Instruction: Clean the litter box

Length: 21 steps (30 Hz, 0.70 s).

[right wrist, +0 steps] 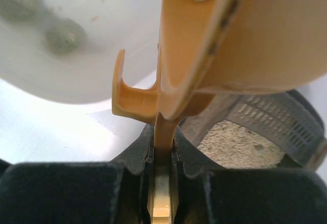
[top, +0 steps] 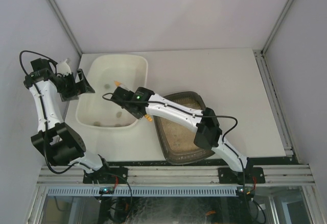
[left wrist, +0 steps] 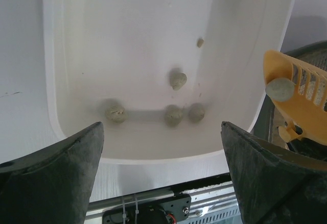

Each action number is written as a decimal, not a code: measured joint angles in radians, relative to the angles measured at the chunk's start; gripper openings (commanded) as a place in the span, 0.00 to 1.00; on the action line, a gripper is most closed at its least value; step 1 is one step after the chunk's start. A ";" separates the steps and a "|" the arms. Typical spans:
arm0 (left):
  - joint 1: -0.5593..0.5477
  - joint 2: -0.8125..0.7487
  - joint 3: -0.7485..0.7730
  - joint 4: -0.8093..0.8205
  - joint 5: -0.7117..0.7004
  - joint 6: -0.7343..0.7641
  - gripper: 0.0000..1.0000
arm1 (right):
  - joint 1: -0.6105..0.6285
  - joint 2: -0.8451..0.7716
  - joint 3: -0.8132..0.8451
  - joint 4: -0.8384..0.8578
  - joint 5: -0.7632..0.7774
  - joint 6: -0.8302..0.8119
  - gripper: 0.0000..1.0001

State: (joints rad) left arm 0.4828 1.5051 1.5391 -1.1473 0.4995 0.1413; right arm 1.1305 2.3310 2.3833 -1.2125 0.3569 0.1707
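a dark grey-brown litter box point(top: 190, 157) holding beige litter is sitting on the table point(top: 235, 76) just beside the right side of a white tub point(top: 122, 58). the right jaws are clamping the handle of a yellow slotted scoop point(right wrist: 230, 45), which is carrying a grey clump point(left wrist: 279, 89) at the tub's right rim, while more clumps point(left wrist: 173, 116) are lying inside the tub. the left jaws are standing wide open at the tub's left side, gripping nothing.
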 measured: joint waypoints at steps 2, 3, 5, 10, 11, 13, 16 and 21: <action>0.000 0.000 -0.002 0.002 -0.005 -0.001 1.00 | 0.010 0.000 0.000 0.000 0.046 -0.023 0.00; 0.000 0.000 -0.002 0.003 -0.011 -0.002 1.00 | 0.014 0.000 -0.002 0.003 0.068 -0.036 0.00; 0.000 0.000 -0.002 0.008 -0.026 -0.005 1.00 | 0.022 0.000 -0.006 0.009 0.099 -0.057 0.00; -0.001 0.000 -0.002 0.011 -0.037 -0.011 1.00 | 0.027 0.000 -0.008 0.019 0.141 -0.086 0.00; -0.001 0.000 -0.002 0.011 -0.037 -0.012 1.00 | 0.027 0.000 -0.008 0.022 0.147 -0.089 0.00; -0.001 0.000 -0.002 0.011 -0.037 -0.018 1.00 | 0.027 0.000 -0.010 0.030 0.157 -0.095 0.00; -0.002 0.000 -0.002 0.011 -0.029 -0.019 1.00 | 0.027 -0.005 -0.029 0.057 0.163 -0.097 0.00; -0.055 0.000 0.015 -0.018 0.003 0.023 1.00 | 0.001 -0.081 -0.139 0.100 0.136 -0.045 0.00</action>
State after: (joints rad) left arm 0.4282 1.5047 1.5539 -1.1652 0.5026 0.1638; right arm 1.1313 2.2501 2.2444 -1.1130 0.4927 0.1261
